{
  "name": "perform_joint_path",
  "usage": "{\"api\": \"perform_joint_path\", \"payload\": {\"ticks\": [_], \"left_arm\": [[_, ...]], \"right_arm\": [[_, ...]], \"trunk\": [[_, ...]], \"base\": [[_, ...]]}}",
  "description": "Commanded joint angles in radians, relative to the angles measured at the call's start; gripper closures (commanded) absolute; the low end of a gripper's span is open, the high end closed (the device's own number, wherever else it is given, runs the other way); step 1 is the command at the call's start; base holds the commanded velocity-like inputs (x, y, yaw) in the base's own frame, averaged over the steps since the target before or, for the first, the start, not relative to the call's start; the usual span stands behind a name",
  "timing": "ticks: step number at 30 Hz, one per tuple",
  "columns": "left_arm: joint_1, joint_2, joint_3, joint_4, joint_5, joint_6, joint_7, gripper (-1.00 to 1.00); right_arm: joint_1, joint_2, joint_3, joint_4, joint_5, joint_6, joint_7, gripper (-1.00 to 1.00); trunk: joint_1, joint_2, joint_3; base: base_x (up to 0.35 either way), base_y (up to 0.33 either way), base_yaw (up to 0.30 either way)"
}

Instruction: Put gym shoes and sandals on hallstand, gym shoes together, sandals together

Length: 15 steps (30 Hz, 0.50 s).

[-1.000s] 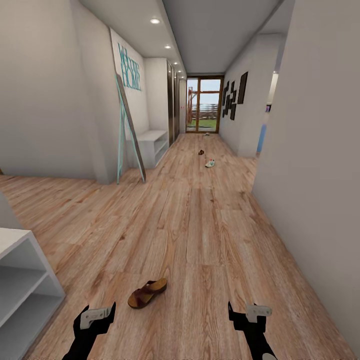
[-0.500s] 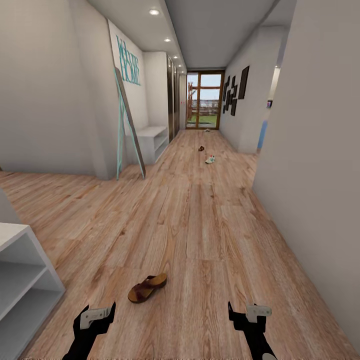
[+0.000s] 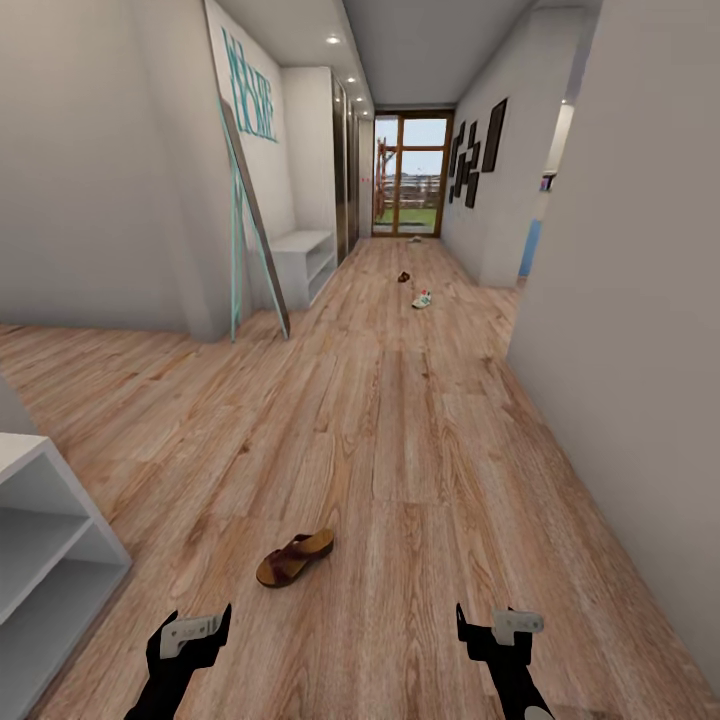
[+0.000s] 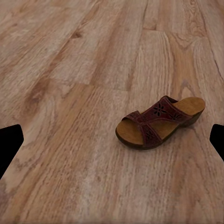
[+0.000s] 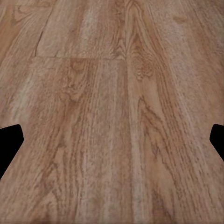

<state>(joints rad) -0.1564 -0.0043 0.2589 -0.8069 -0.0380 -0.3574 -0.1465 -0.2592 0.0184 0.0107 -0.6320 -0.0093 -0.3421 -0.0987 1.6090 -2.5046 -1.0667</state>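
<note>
Since a second ago, a shift of the whole head view, so camera motion and not the things: far end of the corridor higher in frame, white shelf unit (image 3: 45, 530) higher at the lower left edge. Both claws at the same spots along the bottom edge.

Step in hand, by judgement: approach to the first pick, with nothing yet lifted or placed.

Near sandal (image 3: 295, 558) on the corridor floor (image 3: 400, 420), lower centre of frame, upright on its sole, toe toward the lower left. Just above and right of the left gripper (image 3: 190, 632), apart from it; well apart from the right gripper (image 3: 500, 625). In the left wrist view, near sandal (image 4: 161, 122) right of centre and well beyond the black fingertips (image 4: 10, 144), not between them.

Both claws spread wide, holding nothing; bare planks between the right one's tips in its wrist view.

Farther up the frame, at centre: second sandal (image 3: 403, 277), one gym shoe (image 3: 421, 299), and a small shape by the glass door (image 3: 414, 239), too small to name. White bench-like unit (image 3: 305, 262) at the left wall beside a teal frame (image 3: 240, 240). Cannot tell which white unit serves as the hallstand.

Next move calls for bringing the left claw forward and to the right, lowering it over the strap and closing.
</note>
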Motion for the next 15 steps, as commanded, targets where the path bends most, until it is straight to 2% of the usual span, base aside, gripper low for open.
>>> {"api": "perform_joint_path", "payload": {"ticks": [1,15], "left_arm": [[0.0,0.0,0.0,0.0,0.0,0.0,0.0,-1.0],[0.0,0.001,-0.001,0.0,0.001,0.0,0.0,-1.0]], "right_arm": [[0.0,0.0,0.0,0.0,0.0,0.0,0.0,-1.0],[0.0,0.0,0.0,0.0,0.0,0.0,0.0,-1.0]], "trunk": [[0.0,0.0,0.0],[0.0,0.0,0.0]], "base": [[0.0,0.0,0.0],[0.0,0.0,0.0]]}}
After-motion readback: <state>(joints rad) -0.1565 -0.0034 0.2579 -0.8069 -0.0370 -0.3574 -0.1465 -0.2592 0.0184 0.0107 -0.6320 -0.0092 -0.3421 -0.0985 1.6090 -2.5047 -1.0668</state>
